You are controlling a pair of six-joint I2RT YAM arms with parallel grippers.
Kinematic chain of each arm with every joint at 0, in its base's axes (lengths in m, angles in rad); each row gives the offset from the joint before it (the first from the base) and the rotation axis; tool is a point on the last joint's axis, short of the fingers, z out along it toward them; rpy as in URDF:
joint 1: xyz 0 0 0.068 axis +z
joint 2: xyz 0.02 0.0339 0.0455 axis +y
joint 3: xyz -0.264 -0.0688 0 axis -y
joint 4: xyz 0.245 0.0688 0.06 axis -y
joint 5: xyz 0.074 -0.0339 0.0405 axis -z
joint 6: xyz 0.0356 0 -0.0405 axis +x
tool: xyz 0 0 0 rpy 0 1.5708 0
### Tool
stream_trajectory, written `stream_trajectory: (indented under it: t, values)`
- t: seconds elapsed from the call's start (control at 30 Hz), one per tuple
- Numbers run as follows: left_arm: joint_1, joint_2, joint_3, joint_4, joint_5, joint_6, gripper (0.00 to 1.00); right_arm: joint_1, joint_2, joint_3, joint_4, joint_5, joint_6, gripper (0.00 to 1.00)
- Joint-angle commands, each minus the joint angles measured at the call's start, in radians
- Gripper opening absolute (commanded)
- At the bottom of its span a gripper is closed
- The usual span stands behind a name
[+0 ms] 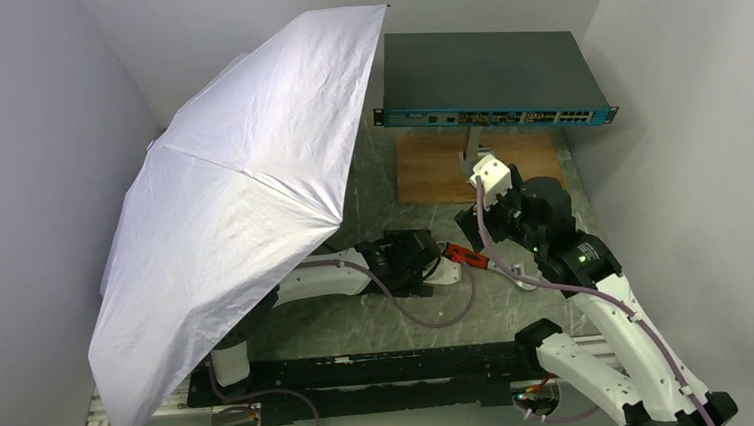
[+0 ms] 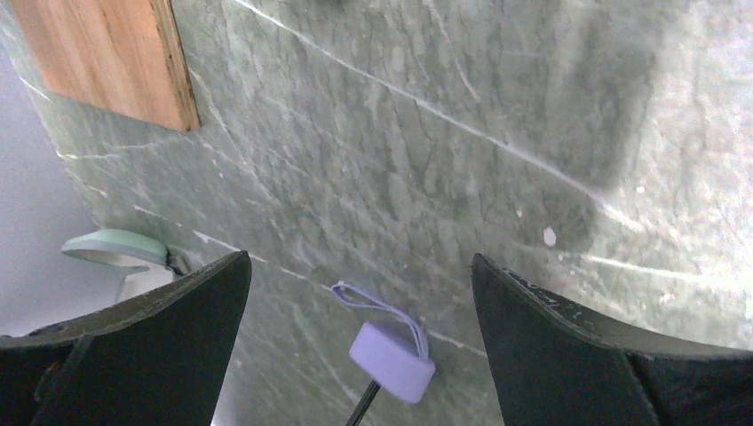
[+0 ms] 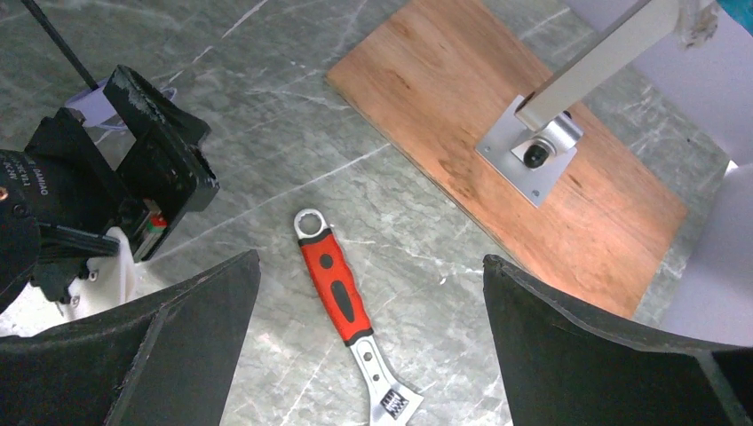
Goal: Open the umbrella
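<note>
Umbrella (image 1: 233,213) canopy fully spread, top view only.
Left wrist: left gripper (image 2: 358,275) agape, handle (image 2: 391,359) between, untouched. Right wrist: right gripper (image 3: 371,275) agape over wrench (image 3: 342,297).

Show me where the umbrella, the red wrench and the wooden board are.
umbrella (image 1: 243,212): top external view, on the middle of its open pale canopy.
red wrench (image 3: 348,306): right wrist view, on its red grip.
wooden board (image 3: 444,98): right wrist view, on a bare part of its top face.

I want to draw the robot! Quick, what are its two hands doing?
Left hand: open, holding nothing.
Right hand: open, holding nothing.
</note>
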Motion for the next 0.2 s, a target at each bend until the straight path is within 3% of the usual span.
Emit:
stream_trajectory:
  t: [0.0,0.17]
  values:
    - [0.010,0.017,-0.015,0.149,-0.021,-0.099,1.00,-0.035,-0.010,0.029,-0.003,0.003,0.037,0.97]
    - [0.033,-0.002,-0.019,0.174,-0.044,-0.171,1.00,-0.059,-0.007,0.039,0.026,-0.007,0.068,0.98]
